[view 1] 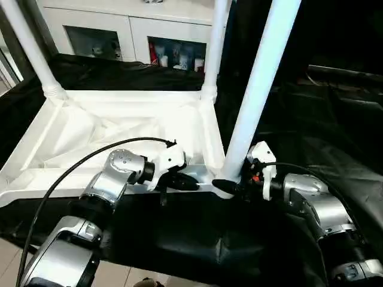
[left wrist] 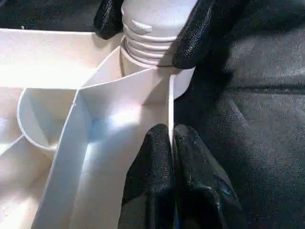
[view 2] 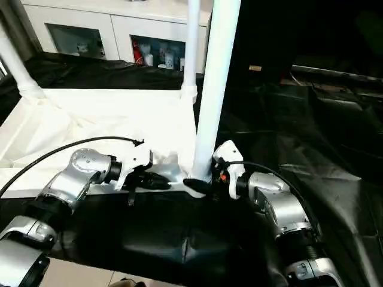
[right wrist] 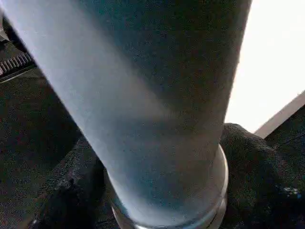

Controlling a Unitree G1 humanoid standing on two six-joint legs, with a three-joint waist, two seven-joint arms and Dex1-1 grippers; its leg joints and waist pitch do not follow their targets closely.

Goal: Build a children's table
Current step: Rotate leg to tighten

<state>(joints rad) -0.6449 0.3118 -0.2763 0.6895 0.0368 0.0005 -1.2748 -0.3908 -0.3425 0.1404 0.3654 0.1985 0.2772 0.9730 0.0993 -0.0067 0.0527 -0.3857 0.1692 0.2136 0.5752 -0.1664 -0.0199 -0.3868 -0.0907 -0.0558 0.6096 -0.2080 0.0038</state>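
My left gripper (left wrist: 172, 143) pinches the tabletop (view 1: 119, 128) rim; right gripper (view 1: 234, 186), at three o'clock, straddles the leg (view 1: 257, 89) base; light, stiff, slippery plastic.

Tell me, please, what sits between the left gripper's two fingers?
The tabletop's thin side wall: the left gripper pinches it, seen in the left wrist view, just short of the near leg.

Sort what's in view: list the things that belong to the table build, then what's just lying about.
Belongs to the job:
table top, upside down
near-corner leg, held by the right gripper
two far legs standing in their sockets
left gripper pinching the top's rim

Just there:
white cabinet
black cloth
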